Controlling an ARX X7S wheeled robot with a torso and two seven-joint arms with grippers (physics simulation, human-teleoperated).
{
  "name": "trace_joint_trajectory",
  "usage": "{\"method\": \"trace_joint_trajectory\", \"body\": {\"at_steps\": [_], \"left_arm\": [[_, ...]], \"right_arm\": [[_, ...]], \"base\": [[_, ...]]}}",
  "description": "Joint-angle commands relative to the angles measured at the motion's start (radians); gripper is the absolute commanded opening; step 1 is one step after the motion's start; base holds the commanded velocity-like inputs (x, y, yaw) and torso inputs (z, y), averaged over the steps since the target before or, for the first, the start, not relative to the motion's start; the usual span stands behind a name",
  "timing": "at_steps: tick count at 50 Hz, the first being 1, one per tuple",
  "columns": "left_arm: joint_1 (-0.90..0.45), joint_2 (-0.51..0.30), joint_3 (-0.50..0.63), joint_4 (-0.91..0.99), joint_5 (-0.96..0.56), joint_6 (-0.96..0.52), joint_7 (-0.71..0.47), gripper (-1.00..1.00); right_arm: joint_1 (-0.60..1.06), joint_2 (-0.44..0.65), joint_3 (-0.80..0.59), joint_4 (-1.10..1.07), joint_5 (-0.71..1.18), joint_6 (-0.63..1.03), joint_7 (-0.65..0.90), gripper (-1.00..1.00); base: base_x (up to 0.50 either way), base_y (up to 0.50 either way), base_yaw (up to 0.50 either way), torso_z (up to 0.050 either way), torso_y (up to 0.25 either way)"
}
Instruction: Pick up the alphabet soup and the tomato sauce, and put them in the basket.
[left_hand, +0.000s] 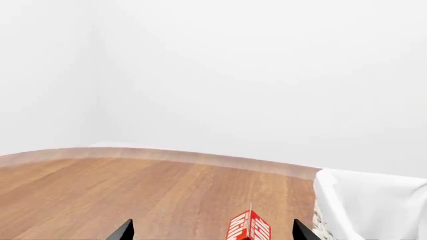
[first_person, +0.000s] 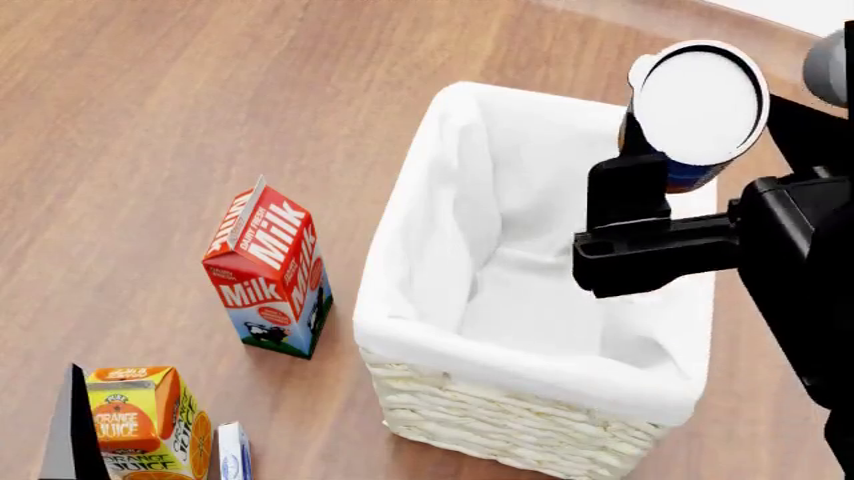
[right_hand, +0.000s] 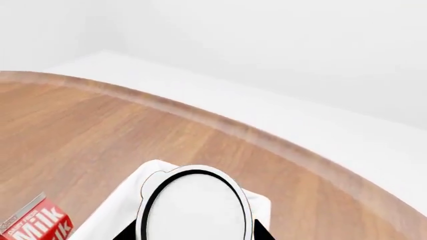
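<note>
the right claw (first_person: 663, 190) holds the alphabet soup (first_person: 697, 105) tight, up over the basket (first_person: 534, 420). the left claw (left_hand: 212, 231) is wide apart.

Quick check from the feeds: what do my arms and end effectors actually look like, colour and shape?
The right end effector is matte black and blocky, with flat angular fingers on a boxy black bracket; a grey rounded link shows at the head view's top right edge. Of the left end effector only two thin, pointed black fingertips show. No cables or markings are visible.
</note>
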Motion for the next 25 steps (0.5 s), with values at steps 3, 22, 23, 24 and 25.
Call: {"method": "trace_joint_trajectory", "body": {"at_steps": [3, 22, 23, 24, 25], "left_arm": [[-0.004, 0.021, -0.026, -0.023, -0.006, 0.022, 0.034, 1.00], [-0.013, 0.024, -0.017, -0.045, -0.005, 0.028, 0.036, 1.00], [-0.013, 0.024, -0.017, -0.045, -0.005, 0.028, 0.036, 1.00], [-0.013, 0.021, -0.019, -0.038, -0.008, 0.023, 0.035, 1.00], [-0.012, 0.021, -0.020, -0.039, -0.009, 0.025, 0.035, 1.00]], "right_arm": [[0.147, -0.127, 0.008, 0.174, -0.056, 0.169, -0.095, -1.00], [0.288, -0.254, -0.068, 0.408, -0.128, 0.354, -0.236, -1.00], [0.301, -0.270, -0.073, 0.439, -0.141, 0.360, -0.255, -1.00], [0.312, -0.277, -0.077, 0.451, -0.146, 0.371, -0.263, -1.00], [0.321, -0.284, -0.078, 0.461, -0.149, 0.377, -0.271, -1.00]], "base": [[0.00, 0.00, 0.00, 0.003, 0.000], [0.00, 0.00, 0.00, 0.000, 0.001], [0.00, 0.00, 0.00, 0.000, 0.000], [0.00, 0.00, 0.00, 0.000, 0.000], [0.00, 0.00, 0.00, 0.000, 0.000]]}}
